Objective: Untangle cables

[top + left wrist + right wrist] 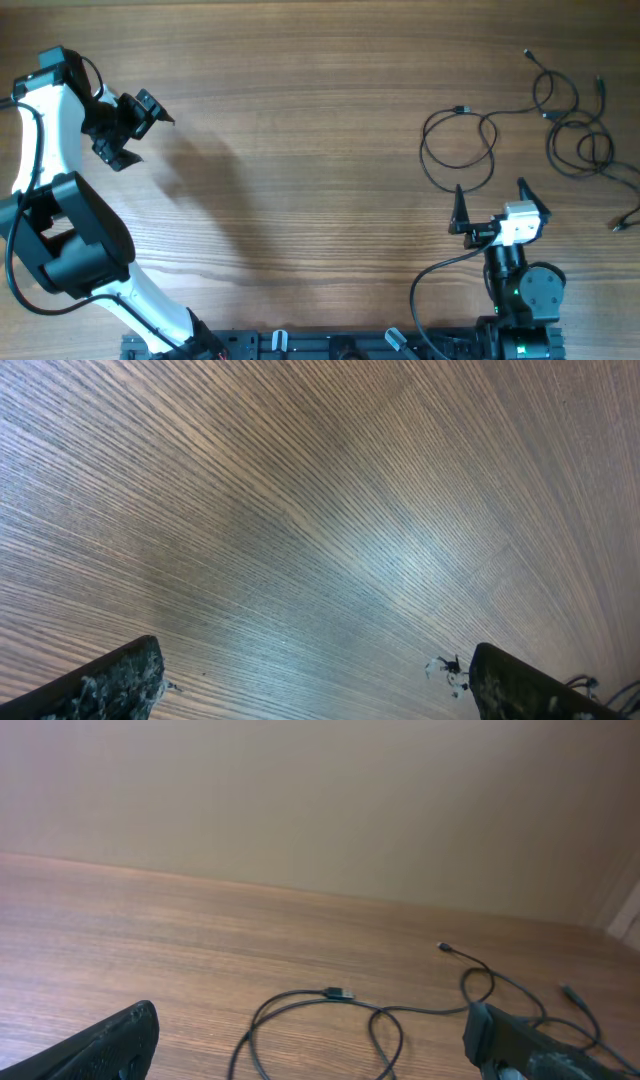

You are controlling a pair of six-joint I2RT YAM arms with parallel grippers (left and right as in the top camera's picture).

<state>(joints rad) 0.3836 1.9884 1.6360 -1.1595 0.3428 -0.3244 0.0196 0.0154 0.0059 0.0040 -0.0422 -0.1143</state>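
Several thin black cables lie at the right of the table. One forms a loose double loop [460, 150] with its plug [460, 109] at the top. The others are knotted in overlapping rings [575, 135] toward the right edge. My right gripper [490, 192] stands open just below the loop, touching nothing. In the right wrist view the loop's plug [337, 992] lies on the wood ahead, between my wide-apart fingers [105, 1045], with more cable [480, 975] trailing right. My left gripper [138, 130] hangs open far off at the left, showing only bare wood between its fingers [115, 680].
The wooden table [300, 150] stretches between the two arms. The right arm's own thick black wire [425, 285] curves along the front edge beside its base [520, 300]. A plain beige wall [320, 800] rises behind the table's far edge.
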